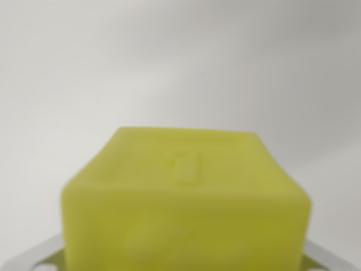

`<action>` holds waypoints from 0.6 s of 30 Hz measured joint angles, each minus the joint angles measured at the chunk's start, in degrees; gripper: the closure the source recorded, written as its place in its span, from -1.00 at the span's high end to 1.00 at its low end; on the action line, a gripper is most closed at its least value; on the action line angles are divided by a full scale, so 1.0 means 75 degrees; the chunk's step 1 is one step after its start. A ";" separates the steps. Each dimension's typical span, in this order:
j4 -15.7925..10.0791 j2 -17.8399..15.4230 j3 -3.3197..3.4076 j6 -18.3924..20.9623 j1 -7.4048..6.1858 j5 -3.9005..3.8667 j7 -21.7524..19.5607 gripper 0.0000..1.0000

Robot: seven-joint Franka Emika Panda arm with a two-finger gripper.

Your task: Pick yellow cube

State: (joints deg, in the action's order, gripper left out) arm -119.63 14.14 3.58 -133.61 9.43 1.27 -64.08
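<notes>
At the near edge of the wrist view, two pale metallic parts of the end effector (183, 265) show at the lower left and lower right corners, one on each side of the yellow cube (186, 203). Only slivers of them are visible, but the end effector is clamped on the cube. The cube fills the lower middle of the view, blurred by its closeness to the camera. Its near face is broad and plain; its top face slopes away and carries a small rectangular mark near the centre. Beyond the cube lies only a smooth, pale grey-white background (180, 62), out of focus, with a soft darker band crossing from upper left to right. Whether this is the surface or a far wall cannot be told, but the cube is held clear of it. As a judgement, the step in hand is the carry, the cube being held between the two parts. The next move calls for a firm hold, kept while the cube is moved on.
</notes>
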 joint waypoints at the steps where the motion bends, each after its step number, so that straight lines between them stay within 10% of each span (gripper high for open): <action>1: 0.0013 -0.0031 0.0000 0.0042 0.0000 -0.0004 -0.0002 -1.00; 18: 0.0280 -0.0507 0.0000 0.0782 0.0002 -0.0054 -0.0037 -1.00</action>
State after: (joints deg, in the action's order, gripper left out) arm -117.53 10.34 3.58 -127.75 9.45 0.86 -64.36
